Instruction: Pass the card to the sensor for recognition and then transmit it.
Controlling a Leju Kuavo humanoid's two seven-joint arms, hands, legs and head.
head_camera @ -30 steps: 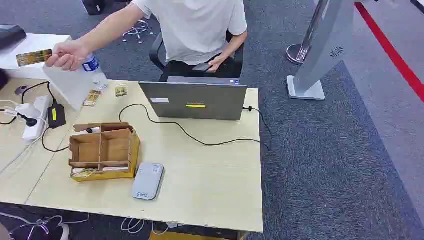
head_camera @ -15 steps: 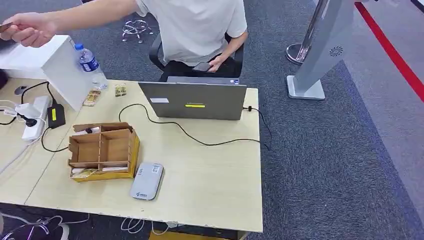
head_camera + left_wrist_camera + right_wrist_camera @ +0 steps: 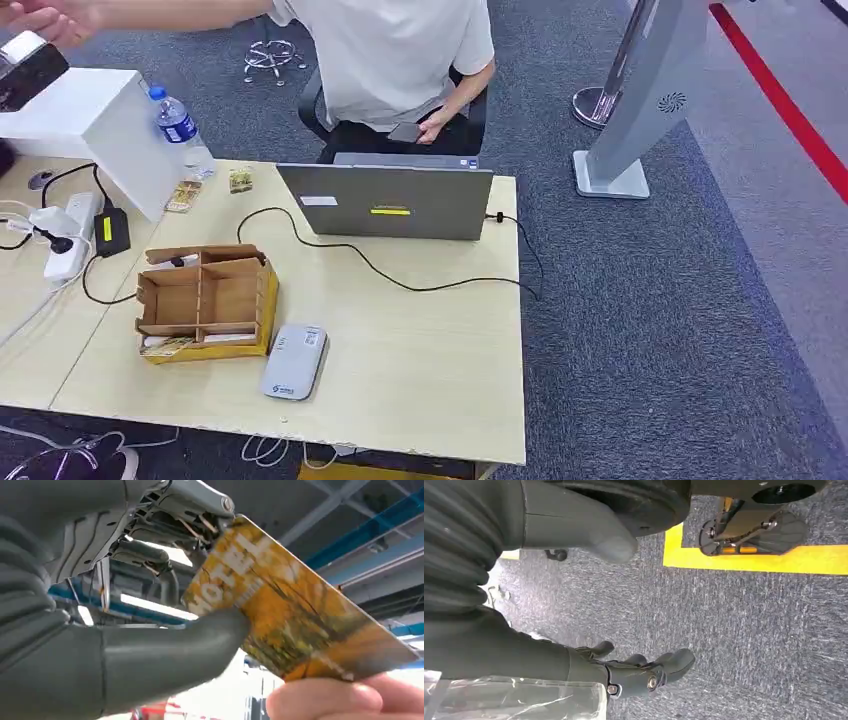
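In the left wrist view my left hand (image 3: 115,630) pinches an orange and yellow hotel card (image 3: 300,620) between its thumb (image 3: 190,640) and darker fingers. A person's fingers (image 3: 345,700) grip the card's far edge at the same time. In the head view that person's hand (image 3: 45,18) reaches to the top left corner. The grey card sensor (image 3: 295,362) lies flat near the table's front edge. My right hand (image 3: 639,672) hangs over grey carpet with nothing in it, fingers loosely apart.
A wooden divided box (image 3: 205,300) with cards along its front stands left of the sensor. A laptop (image 3: 390,200) with a black cable sits at the back, a seated person behind it. A water bottle (image 3: 180,130), white box (image 3: 100,120) and power strip (image 3: 65,235) stand at left.
The person's hand carried a card from above the water bottle up and left to the picture's top left corner. Things on the table have stayed put.
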